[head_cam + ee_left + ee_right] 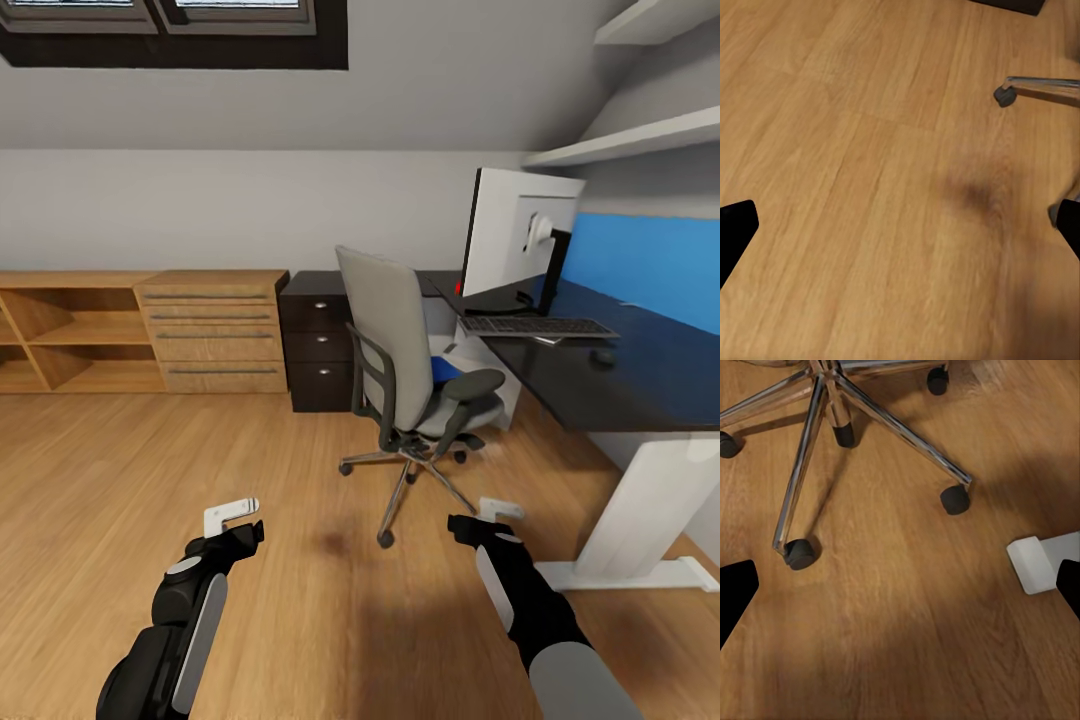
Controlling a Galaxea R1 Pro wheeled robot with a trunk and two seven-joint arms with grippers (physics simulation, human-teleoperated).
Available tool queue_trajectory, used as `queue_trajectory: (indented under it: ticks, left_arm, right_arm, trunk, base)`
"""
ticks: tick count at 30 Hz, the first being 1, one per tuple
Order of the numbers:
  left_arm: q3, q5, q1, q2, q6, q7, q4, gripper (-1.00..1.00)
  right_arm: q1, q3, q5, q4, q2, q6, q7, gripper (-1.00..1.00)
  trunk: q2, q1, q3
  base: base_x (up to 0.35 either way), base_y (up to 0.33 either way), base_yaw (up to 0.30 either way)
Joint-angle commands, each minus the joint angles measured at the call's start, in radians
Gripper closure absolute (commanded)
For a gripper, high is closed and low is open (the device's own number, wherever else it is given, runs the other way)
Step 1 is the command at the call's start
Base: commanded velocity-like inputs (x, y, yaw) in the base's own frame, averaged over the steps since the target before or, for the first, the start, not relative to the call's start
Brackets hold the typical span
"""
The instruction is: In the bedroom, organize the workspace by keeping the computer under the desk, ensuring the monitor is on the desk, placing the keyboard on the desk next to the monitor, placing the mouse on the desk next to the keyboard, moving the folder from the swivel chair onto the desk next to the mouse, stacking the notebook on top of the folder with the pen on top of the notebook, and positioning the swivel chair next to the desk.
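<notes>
The grey swivel chair (405, 360) stands on the wood floor in front of the black-topped desk (620, 385), its back towards me. A strip of the blue folder (446, 370) shows on its seat. On the desk stand the monitor (515, 235), the keyboard (535, 326) before it and the mouse (602, 355) nearer me. A pale box, likely the computer (498, 385), sits under the desk behind the chair. I cannot make out the notebook or pen. My left gripper (235, 515) (900, 232) and right gripper (495, 512) (900, 592) hang open and empty over the floor.
A low light-wood shelf unit (140, 330) and a black drawer unit (318, 340) line the far wall. The desk's white leg and foot (650, 510) (1042, 562) lie near my right arm. The chair's chrome legs (825, 412) (1039, 82) spread close ahead.
</notes>
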Motion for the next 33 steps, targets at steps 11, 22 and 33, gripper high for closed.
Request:
queue_trajectory:
  ticks: [11, 22, 33]
  left_arm:
    - [-0.001, 0.012, 0.018, -0.001, 0.003, 0.007, -0.004, -1.00]
    - [-0.001, 0.011, 0.019, -0.001, 0.003, 0.007, -0.006, -1.00]
    - [-0.001, 0.012, 0.019, -0.001, 0.003, 0.007, -0.004, -1.00]
  right_arm:
    - [0.000, -0.001, -0.006, 0.000, -0.001, 0.003, -0.006, -1.00]
    - [0.000, 0.000, -0.005, 0.003, -0.001, 0.003, -0.006, -1.00]
    - [0.000, 0.001, -0.005, 0.004, -0.001, 0.003, -0.006, -1.00]
  trunk:
    - [-0.078, 0.042, -0.036]
    - [-0.107, 0.061, -0.075]
    - [-0.107, 0.061, -0.075]
  base:
    - [0.000, 0.000, 0.000]
    - [0.000, 0.000, 0.000]
    - [0.000, 0.000, 0.000]
